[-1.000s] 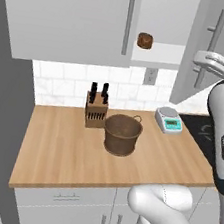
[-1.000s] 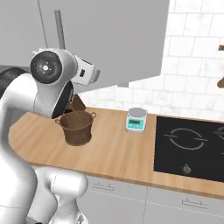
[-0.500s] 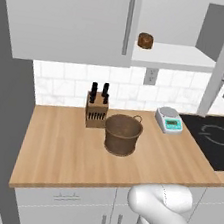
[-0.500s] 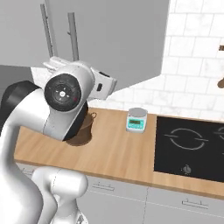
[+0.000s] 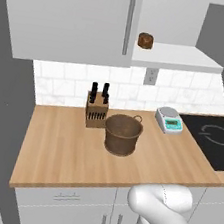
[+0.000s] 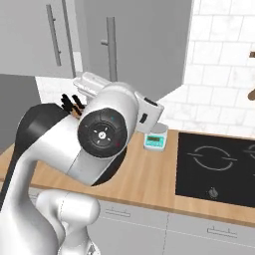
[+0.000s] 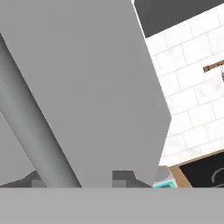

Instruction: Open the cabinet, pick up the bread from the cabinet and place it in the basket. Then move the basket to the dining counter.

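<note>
A light-wood table backed by white tiles carries the basket; the cabinet above stands open. Whether the fingers grip its handle, I cannot tell.

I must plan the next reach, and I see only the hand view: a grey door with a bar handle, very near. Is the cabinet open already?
Observer: Yes. In the left base view the cabinet is open on its right side, and its white shelf shows.
Operator: Where is the bread?
Observer: The bread sits at the left end of that shelf.
Operator: And the basket?
Observer: The basket stands on the worktop below, in front and to the right of the knife block. It looks empty.
</note>
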Available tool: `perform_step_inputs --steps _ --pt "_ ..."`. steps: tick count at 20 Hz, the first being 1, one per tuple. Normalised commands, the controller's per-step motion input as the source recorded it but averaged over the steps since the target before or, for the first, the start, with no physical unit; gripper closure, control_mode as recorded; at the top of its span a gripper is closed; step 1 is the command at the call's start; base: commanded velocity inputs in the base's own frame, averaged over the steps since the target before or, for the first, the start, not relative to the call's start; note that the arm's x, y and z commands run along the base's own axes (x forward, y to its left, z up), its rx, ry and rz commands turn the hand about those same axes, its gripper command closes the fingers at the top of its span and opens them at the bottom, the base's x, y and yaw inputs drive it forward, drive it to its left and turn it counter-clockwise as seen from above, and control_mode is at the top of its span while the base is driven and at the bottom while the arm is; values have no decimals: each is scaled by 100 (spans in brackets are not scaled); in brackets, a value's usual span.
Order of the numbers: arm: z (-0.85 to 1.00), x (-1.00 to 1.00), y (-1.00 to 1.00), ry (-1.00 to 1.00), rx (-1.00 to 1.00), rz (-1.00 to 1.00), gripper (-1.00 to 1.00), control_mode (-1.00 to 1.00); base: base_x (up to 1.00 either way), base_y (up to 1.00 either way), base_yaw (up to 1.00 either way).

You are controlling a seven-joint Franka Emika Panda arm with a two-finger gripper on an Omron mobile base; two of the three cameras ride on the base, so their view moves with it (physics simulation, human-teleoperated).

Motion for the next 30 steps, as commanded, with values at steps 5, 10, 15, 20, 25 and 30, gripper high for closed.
perform_step_inputs --steps 5,10,15,20,25,30 --pt "-32 12 -100 0 11 -16 100 -100 0 0 0" --pt "-60 58 -100 -3 13 -15 100 -100 0 0 0" --pt "-53 76 -100 -11 14 -10 100 -100 0 0 0" --pt "-50 54 -100 -14 9 -17 100 -100 0 0 0" --pt "-48 1 -39 -33 -1 -38 100 -100 0 0 0" --pt "-57 -3 10 -55 -10 -38 100 -100 0 0 0"
